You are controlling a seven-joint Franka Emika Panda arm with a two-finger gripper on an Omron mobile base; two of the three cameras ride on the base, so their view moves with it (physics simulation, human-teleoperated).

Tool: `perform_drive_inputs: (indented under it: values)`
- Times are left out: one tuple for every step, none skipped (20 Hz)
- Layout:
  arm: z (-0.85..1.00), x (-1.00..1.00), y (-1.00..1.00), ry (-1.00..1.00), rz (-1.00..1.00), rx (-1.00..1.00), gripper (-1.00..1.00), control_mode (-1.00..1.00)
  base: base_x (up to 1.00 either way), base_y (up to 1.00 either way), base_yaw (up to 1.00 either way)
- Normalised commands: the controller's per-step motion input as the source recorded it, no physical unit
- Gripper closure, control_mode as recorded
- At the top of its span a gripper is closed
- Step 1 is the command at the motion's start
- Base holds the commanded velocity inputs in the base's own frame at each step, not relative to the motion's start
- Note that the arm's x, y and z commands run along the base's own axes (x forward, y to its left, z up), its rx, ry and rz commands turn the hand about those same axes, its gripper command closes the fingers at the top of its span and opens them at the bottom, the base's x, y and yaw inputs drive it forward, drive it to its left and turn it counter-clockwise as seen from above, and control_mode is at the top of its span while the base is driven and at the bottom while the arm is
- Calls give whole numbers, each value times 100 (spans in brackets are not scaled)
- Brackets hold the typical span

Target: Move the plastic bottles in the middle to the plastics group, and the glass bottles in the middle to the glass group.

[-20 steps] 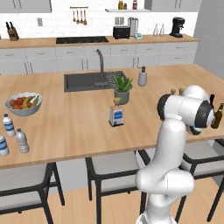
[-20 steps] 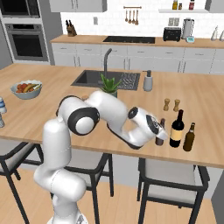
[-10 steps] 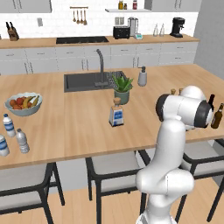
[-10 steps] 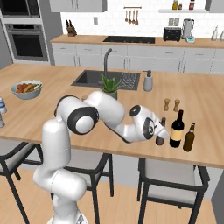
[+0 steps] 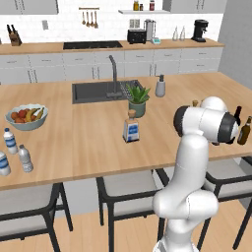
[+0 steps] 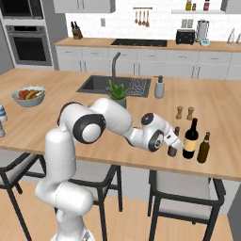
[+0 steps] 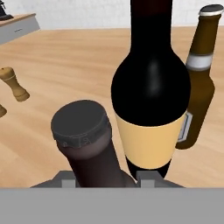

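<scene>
My gripper [image 6: 174, 141] is shut on the neck of the small, nearly black glass bottle [image 6: 172, 148], which stands upright just left of the tall wine bottle [image 6: 190, 138] and the brown glass bottle [image 6: 204, 148]. In the hand view the capped dark bottle [image 7: 84, 131] rises between the fingers of the gripper [image 7: 105, 178], with the wine bottle [image 7: 151, 96] and brown bottle [image 7: 199, 78] close behind. I cannot tell whether its base touches the counter. At the counter's far left, a greyish clear water bottle [image 5: 24, 158] stands beside two blue-labelled water bottles [image 5: 10, 141] [image 5: 4, 164].
Two wooden grinders [image 6: 184, 113] stand behind the glass bottles. A blue-labelled corked bottle [image 5: 131, 127], a potted plant [image 5: 138, 98], a soap dispenser [image 5: 160, 87] and the sink [image 5: 98, 91] sit mid-counter; a fruit bowl [image 5: 26, 116] sits at the left. Stools line the near edge.
The gripper has shifted a little around the neck of the dark bottle. Everything else stays where it was.
</scene>
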Motion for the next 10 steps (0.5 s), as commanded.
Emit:
perform_drive_inputs:
  values:
    - [-15,-4,2,0,0,0,100,-100,0,0,0]
    - [-14,-6,2,0,0,0,100,-100,0,0,0]
    - [-13,-2,2,0,0,0,100,-100,0,0,0]
    - [-9,-1,0,0,0,0,100,-100,0,0,0]
    - [-12,-1,1,0,0,0,100,-100,0,0,0]
    - [-10,-2,5,0,0,0,100,-100,0,0,0]
    - [-10,0,7,0,0,0,100,-100,0,0,0]
    - [-9,0,6,0,0,0,100,-100,0,0,0]
    - [-9,-3,7,0,0,0,100,-100,0,0,0]
    - [-10,-3,8,0,0,0,100,-100,0,0,0]
